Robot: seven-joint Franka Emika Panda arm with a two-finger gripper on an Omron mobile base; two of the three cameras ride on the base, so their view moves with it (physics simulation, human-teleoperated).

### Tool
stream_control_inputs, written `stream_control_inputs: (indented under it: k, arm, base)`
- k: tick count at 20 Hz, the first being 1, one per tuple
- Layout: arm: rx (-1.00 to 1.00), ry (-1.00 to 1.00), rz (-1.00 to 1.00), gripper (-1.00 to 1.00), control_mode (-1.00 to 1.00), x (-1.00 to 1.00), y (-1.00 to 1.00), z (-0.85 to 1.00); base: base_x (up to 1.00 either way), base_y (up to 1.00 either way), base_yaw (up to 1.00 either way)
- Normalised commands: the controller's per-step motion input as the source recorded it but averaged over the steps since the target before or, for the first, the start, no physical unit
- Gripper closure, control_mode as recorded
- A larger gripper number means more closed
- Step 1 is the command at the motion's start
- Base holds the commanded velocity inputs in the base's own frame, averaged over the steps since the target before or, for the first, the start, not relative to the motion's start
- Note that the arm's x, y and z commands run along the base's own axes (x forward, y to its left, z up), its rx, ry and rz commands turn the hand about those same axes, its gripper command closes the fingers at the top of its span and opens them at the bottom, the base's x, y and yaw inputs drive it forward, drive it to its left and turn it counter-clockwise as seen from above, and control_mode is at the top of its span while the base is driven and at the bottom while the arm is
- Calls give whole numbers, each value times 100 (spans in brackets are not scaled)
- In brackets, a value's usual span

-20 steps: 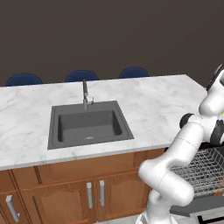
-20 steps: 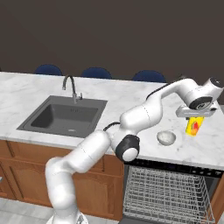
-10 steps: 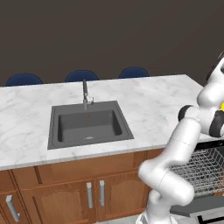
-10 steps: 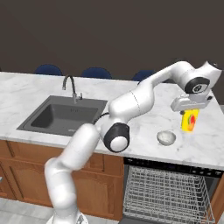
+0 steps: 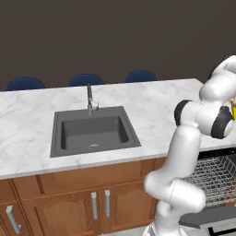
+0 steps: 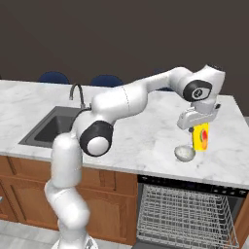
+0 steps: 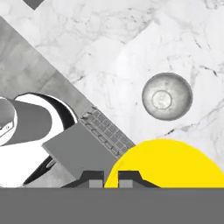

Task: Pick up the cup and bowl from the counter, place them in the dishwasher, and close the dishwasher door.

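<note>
Cup (image 6: 202, 137) upright, clamped by its rim in closed end effector (image 6: 197, 125), lifted off surface (image 6: 146, 141); open dishwasher (image 6: 182, 214) rack lies below, bowl (image 6: 185, 153) just beside.

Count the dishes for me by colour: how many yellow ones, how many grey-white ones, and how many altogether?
Yellow: 1, the cup, lifted in the robot's hand.
Grey-white: 1, the bowl, resting on the counter.
Total: 2 dishes.
</note>
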Motion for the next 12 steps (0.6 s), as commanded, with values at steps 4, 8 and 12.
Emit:
stream_control_inputs:
  k: [4,8,12]
  arm:
    - [-20,-14,7,100,-100,-70,69,-6]
    - [-3,-16,1,100,-100,-74,28,0]
    - [2,-18,0,100,-100,-75,8,0]
  base:
    - [0,0,0]
    - [0,0,0]
    - [0,0,0]
